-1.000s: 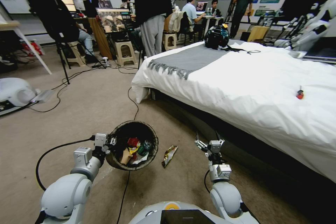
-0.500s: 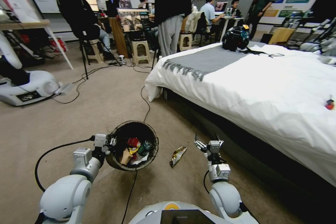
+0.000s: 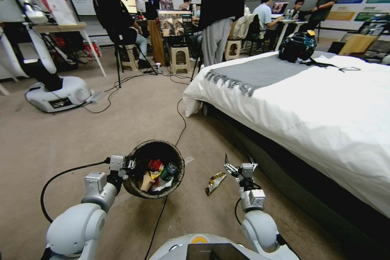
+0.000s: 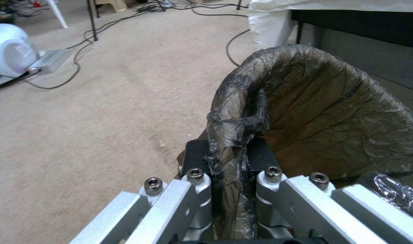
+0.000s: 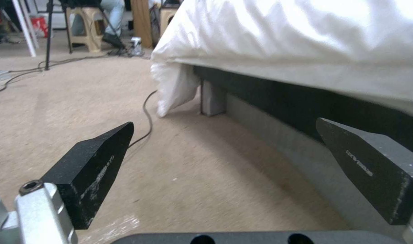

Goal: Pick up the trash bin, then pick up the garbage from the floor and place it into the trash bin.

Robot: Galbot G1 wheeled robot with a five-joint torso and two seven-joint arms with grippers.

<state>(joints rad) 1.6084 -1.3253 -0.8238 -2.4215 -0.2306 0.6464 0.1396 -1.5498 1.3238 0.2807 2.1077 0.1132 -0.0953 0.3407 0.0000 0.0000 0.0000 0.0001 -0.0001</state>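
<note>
1. The left hand (image 3: 129, 165) is clamped on the rim of the trash bin (image 3: 153, 169); the left wrist view shows its fingers (image 4: 195, 189) pressed together over the fold of the dark liner (image 4: 333, 112), one inside the rim and one outside.
2. The trash bin hangs in front of the robot on its left side, its mouth tilted up toward the head camera. Inside lie a red wrapper (image 3: 154, 165), a small green-labelled bottle (image 3: 167, 172), a brown cardboard bit (image 3: 146, 181) and white paper.
3. The right hand (image 3: 237, 162) is low over the carpet (image 3: 81, 130) with its jaws wide apart and nothing between them. It sits near the side of the bed (image 3: 308, 101).
4. One piece of garbage is on the floor: a yellow-gold wrapper (image 3: 215, 182), lying flat between the trash bin and the right hand, just beside the right hand's left fingertip.
5. My judgement is that the bin pickup is done and most of the litter is already inside, so the step in hand is collecting this last wrapper.
6. The next move calls for the right hand to shift toward the robot's left and drop its tips to the carpet astride the wrapper. The wrapper is thin and flat, so the tips probably need to scrape under an edge.
7. A black cable (image 3: 160, 215) runs under the bin and should be kept clear.
</note>
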